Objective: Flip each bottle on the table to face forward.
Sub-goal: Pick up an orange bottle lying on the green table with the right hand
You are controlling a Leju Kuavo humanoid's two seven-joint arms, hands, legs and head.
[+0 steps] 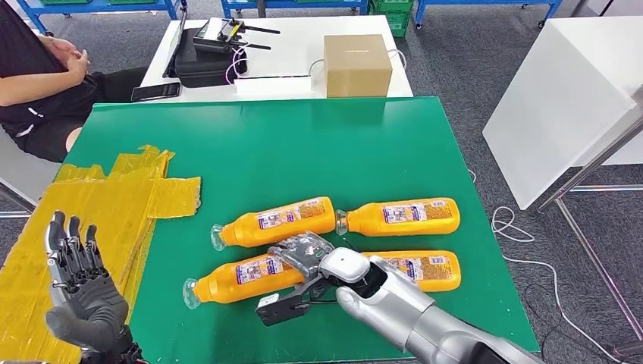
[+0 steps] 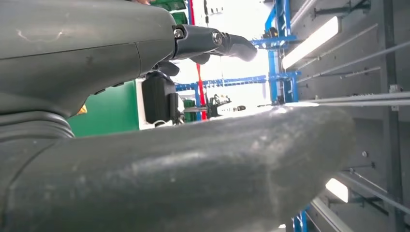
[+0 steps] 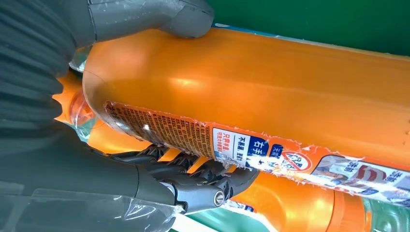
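Four orange bottles lie on their sides on the green mat (image 1: 303,144), in two rows of two, each with its neck pointing left. The right hand (image 1: 307,258) reaches in from the near right and sits over the near-left bottle (image 1: 243,279). In the right wrist view the thumb presses one side of an orange body and the darker fingers (image 3: 203,176) curl under the other, so the hand is clamped on that bottle, probably to roll it until its label faces forward. The near-right bottle (image 1: 428,271) lies just behind the wrist, partly hidden by the forearm. The far-left bottle (image 1: 277,221) and the far-right bottle (image 1: 406,217) lie apart from the hand, neck almost touching base. The left hand (image 1: 76,284) is raised at the near left over yellow sheets (image 1: 114,205), fingers spread and holding nothing, seemingly kept clear of the work.
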